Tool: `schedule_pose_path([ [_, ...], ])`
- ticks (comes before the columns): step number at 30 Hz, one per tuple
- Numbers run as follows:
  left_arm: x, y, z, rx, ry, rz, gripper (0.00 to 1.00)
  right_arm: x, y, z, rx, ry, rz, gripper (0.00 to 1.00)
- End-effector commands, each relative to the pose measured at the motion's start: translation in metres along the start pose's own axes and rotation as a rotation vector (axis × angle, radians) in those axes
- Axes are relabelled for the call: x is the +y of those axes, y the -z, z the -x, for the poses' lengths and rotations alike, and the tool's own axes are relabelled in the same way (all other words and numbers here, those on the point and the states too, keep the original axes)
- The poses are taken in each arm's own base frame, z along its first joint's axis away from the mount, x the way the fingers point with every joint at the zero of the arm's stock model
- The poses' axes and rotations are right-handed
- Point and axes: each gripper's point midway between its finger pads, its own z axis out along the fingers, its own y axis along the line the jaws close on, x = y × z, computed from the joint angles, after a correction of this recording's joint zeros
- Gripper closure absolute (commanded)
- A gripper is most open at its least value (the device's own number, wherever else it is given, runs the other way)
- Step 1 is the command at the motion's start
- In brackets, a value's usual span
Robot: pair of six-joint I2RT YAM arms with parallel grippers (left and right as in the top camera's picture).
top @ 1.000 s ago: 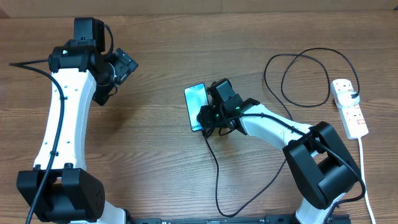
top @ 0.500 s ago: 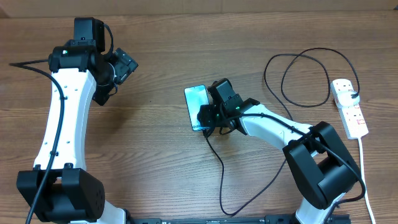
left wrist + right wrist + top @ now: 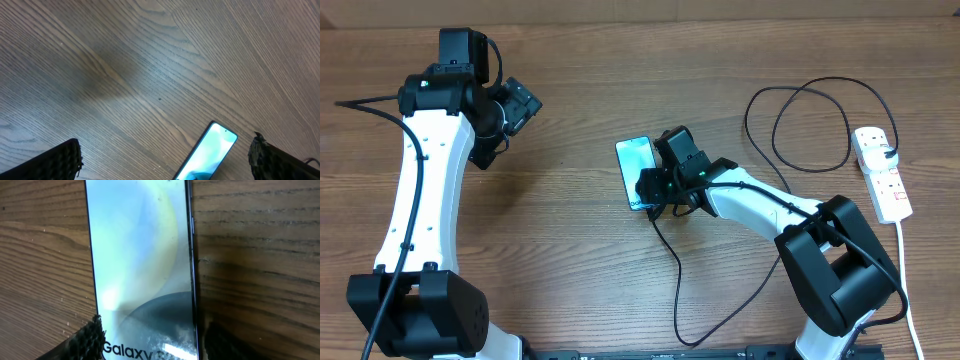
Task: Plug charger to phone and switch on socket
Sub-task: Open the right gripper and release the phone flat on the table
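The phone (image 3: 635,170) is seen slightly shifted, so plugging is judged underway; right fingers (image 3: 87,340) straddle it, grip untellable, left fingers (image 3: 60,162) wide.

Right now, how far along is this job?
Done, apparently: the long black charger cable has its plug end at the white power strip. In hand: the right fingers sit at the bottom edge of the slim lit-screen smartphone; tip insertion is hidden. Remaining: flipping the strip's switch.
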Motion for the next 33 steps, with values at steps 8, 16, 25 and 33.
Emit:
schedule_pose_path([
  [8,-0.002,0.012,0.004,-0.034,-0.015,-0.013,0.00,0.003,-0.003,-0.014,0.054,-0.002,0.024,0.30],
  [16,-0.002,0.012,0.004,-0.035,-0.015,-0.013,0.00,0.007,-0.003,-0.018,0.076,-0.007,0.047,0.27],
  [25,-0.002,0.012,0.004,-0.034,-0.015,-0.013,0.01,-0.008,0.005,-0.005,0.018,-0.061,-0.042,0.00],
  [33,-0.002,0.012,0.004,-0.035,-0.015,-0.013,0.00,-0.008,0.092,0.060,-0.107,-0.062,-0.057,0.00],
])
